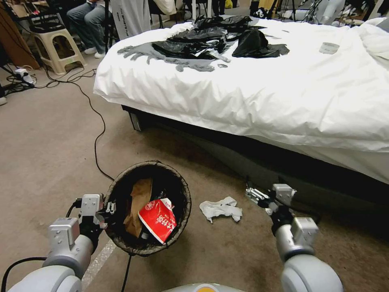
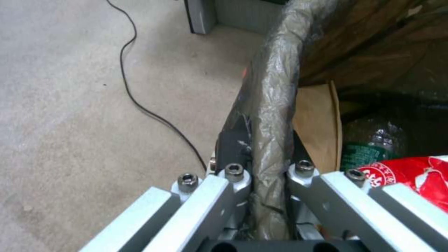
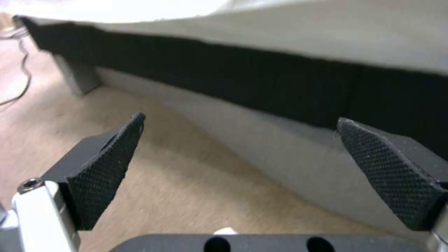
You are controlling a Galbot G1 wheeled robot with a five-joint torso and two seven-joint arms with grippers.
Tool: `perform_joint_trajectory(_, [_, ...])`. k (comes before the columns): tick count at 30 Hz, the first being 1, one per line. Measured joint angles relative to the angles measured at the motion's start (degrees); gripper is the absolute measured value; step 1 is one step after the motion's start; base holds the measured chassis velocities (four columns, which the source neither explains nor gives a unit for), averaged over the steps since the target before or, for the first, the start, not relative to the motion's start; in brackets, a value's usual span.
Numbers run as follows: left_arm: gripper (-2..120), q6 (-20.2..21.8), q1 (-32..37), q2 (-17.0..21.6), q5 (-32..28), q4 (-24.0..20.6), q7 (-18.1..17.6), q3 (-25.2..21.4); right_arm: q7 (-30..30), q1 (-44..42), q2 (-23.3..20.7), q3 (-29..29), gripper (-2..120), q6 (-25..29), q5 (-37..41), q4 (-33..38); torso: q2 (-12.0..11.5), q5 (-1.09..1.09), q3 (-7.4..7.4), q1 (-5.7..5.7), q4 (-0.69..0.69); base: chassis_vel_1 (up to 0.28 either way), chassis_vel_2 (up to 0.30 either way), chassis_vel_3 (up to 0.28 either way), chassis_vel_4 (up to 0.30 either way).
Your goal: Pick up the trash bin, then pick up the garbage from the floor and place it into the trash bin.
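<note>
Three views, each with its own share. In the head view, lower middle of the frame: small round bin lined with a dark brown-black bag (image 1: 121, 239), pinched at its left rim by the left gripper (image 1: 106, 209); inside, a crushed red-and-white carton (image 1: 159, 220) and a brown paper scrap (image 1: 137, 205). Just right of the bin, on the beige carpet (image 1: 48, 138), a crumpled white tissue (image 1: 221, 208); further right, the right gripper (image 1: 257, 196), held low beside the dark base of the white-sheeted bed (image 1: 259, 93).

Closer in the left wrist view: bag-wrapped rim (image 2: 273, 105) running straight up between the left gripper's fingers (image 2: 233, 147), clamped tight on both sides, one finger outside the wall, one inside. Also a green plastic bottle (image 2: 369, 147) tucked behind the carton, hardly seen from the head. Thin black cable (image 2: 140, 98) trailing over the carpet at frame left.

In the right wrist view: two black textured pads (image 3: 105, 168) spread wide, nothing between them, bed base beyond.
</note>
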Motion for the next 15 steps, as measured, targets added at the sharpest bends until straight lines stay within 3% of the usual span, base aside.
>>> perform_joint_trajectory(6, [2,0.0,0.0,0.0,0.0,0.0,0.0,0.0,-0.7,5.1,-1.5,-3.1,100,-3.6,4.3,-6.4,0.0,0.0,0.0,0.0,0.0,0.0,0.0,0.0,0.0])
perform_joint_trajectory(9, [2,0.0,0.0,0.0,0.0,0.0,0.0,0.0,-1.1,9.2,-1.4,-5.3,100,-7.3,10.2,-11.3,0.0,-0.01,0.0,0.0,0.01,0.0,0.0,0.0,0.0])
perform_joint_trajectory(15, [2,0.0,0.0,0.0,0.0,0.0,0.0,0.0,-2.7,14.0,-1.6,-6.7,100,-9.7,12.7,-18.5,0.0,-0.01,0.0,0.0,0.0,0.0,0.0,0.0,0.0])
